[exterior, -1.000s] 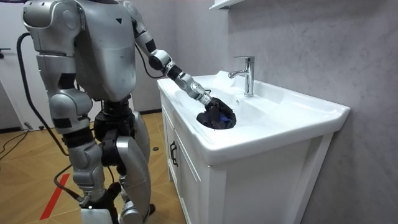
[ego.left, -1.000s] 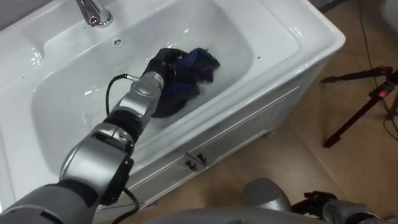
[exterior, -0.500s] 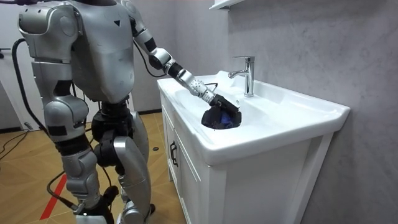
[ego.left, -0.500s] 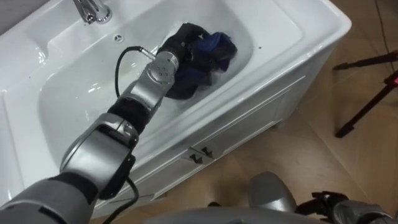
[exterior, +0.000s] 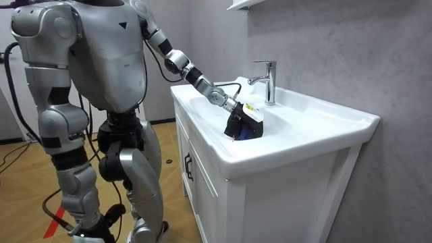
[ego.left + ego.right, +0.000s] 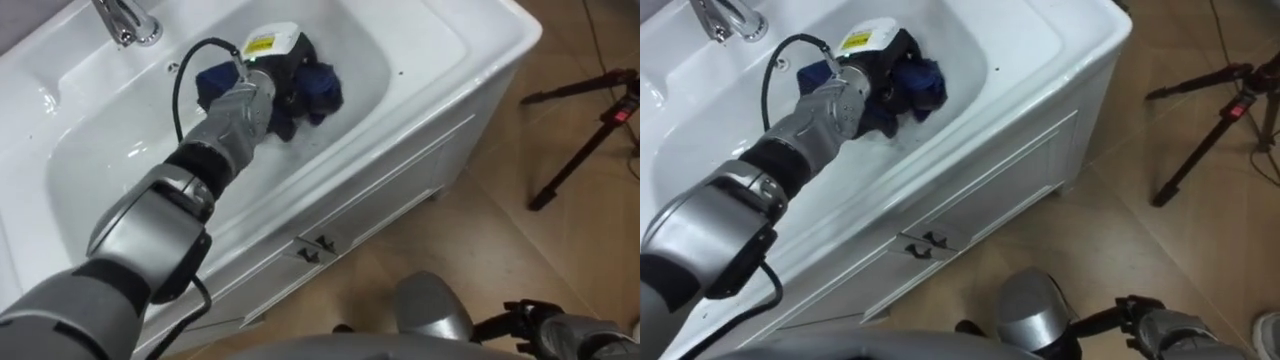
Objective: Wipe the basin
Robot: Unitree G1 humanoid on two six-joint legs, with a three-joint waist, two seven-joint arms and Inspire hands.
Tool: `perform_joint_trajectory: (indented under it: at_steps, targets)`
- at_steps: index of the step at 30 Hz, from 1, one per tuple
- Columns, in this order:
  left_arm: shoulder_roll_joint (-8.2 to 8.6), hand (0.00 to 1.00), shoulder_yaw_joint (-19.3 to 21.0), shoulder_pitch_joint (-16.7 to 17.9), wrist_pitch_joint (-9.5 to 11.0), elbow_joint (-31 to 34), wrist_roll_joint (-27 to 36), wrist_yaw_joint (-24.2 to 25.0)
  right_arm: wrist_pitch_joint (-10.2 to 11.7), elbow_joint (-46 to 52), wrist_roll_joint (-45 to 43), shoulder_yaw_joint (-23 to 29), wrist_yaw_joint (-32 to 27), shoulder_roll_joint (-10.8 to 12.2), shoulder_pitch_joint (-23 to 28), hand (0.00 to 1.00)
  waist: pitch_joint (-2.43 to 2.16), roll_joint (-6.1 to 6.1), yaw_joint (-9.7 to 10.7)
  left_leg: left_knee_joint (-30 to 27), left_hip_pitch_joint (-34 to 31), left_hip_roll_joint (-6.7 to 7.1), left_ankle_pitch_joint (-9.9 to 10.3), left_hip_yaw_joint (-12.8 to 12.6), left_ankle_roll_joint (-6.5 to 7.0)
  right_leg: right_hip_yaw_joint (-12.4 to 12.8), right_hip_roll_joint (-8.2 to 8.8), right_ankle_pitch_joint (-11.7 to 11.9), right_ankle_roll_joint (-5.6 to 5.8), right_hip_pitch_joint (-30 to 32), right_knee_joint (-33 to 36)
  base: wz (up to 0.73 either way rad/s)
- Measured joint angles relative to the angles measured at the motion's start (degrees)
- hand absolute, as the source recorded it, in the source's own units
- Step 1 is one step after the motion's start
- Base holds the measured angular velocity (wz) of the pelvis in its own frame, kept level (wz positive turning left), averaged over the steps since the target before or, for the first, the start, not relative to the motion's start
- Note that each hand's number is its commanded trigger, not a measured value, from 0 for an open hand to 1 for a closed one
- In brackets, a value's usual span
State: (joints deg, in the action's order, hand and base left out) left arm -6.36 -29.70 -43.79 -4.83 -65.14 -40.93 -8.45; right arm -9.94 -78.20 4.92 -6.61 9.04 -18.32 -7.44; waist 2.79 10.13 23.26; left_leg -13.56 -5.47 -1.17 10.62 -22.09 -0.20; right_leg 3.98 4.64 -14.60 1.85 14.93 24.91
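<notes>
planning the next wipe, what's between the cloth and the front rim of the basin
Only bare basin wall between the cloth and the front rim, per the left eye view.

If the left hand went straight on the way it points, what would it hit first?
The dark blue cloth bunched under the left hand, then probably the basin at its far wall.
</notes>
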Motion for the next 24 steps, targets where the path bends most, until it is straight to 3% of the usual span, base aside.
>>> perform_joint_trajectory:
  at_steps: [5,10,15,20,24]
  targets:
    - [-0.77,1.00,0.0,-1.0,-0.7,-4.3,-2.7,-2.0,-0.2,0.3,0.0,0.0,0.4,-0.1,0.0,0.00,0.26,-0.06,0.2,0.0,-0.1,-0.09,0.0,-1.5,0.00,1.3,-0.33,0.0,-0.02,1.3,1.2,-0.14]
    - [-2.69,1.00,0.3,-1.1,-2.3,-7.3,-4.3,-4.0,-0.2,0.8,1.5,0.0,-0.4,0.0,-0.9,0.00,0.43,0.03,0.2,-0.4,-1.6,-0.30,0.0,-2.3,0.06,2.4,-0.79,-0.1,-0.33,4.0,3.1,-0.11]
    - [-5.10,1.00,0.6,-0.1,-2.4,-11.2,-3.2,-6.1,-0.1,0.8,2.0,-0.2,-2.2,0.2,-1.5,0.00,0.51,0.00,-0.2,-1.5,-2.8,-1.16,0.0,-2.7,0.04,3.0,-1.66,0.1,-0.86,5.3,3.7,-0.06]
    - [-6.35,1.00,5.6,1.0,-2.4,-12.7,3.5,-6.3,-0.1,0.9,3.8,-0.2,-3.4,0.2,-1.8,0.00,0.64,-0.21,-1.8,-2.1,-3.1,-1.23,0.0,-3.5,0.04,3.7,-1.78,0.2,-1.02,6.2,4.6,-0.08]
    - [-8.38,1.00,12.6,3.8,0.0,-12.3,12.4,-6.3,0.7,0.8,3.6,0.0,-3.6,0.6,-1.5,0.00,0.41,-1.52,-3.6,-2.1,-2.9,-1.11,-0.1,-2.8,-0.13,3.5,-1.77,-0.4,-1.32,6.3,5.4,0.03]
